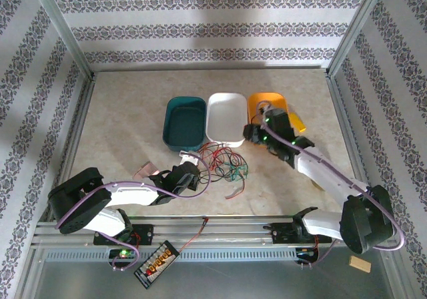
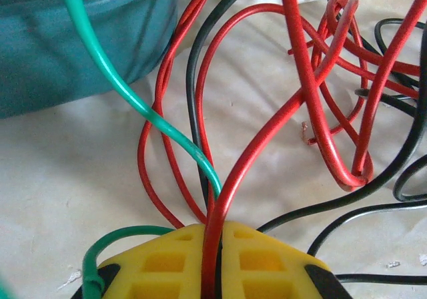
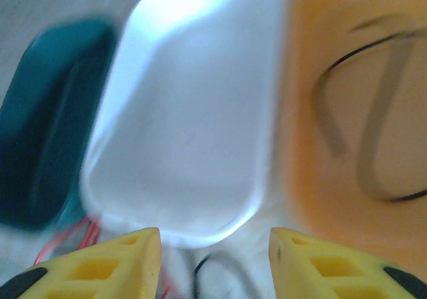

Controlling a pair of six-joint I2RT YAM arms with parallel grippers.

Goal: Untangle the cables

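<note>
One black cable (image 3: 363, 49) lies in the orange tub (image 3: 307, 59); other cables (image 1: 223, 162) sit tangled; left gripper (image 2: 217, 239) pinches a red cable (image 2: 265, 137); right gripper (image 3: 215, 245) spread, empty.

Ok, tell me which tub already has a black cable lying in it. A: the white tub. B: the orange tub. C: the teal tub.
B: the right wrist view shows a thin black cable curving across the floor of the orange tub; the teal tub and white tub look bare.
</note>
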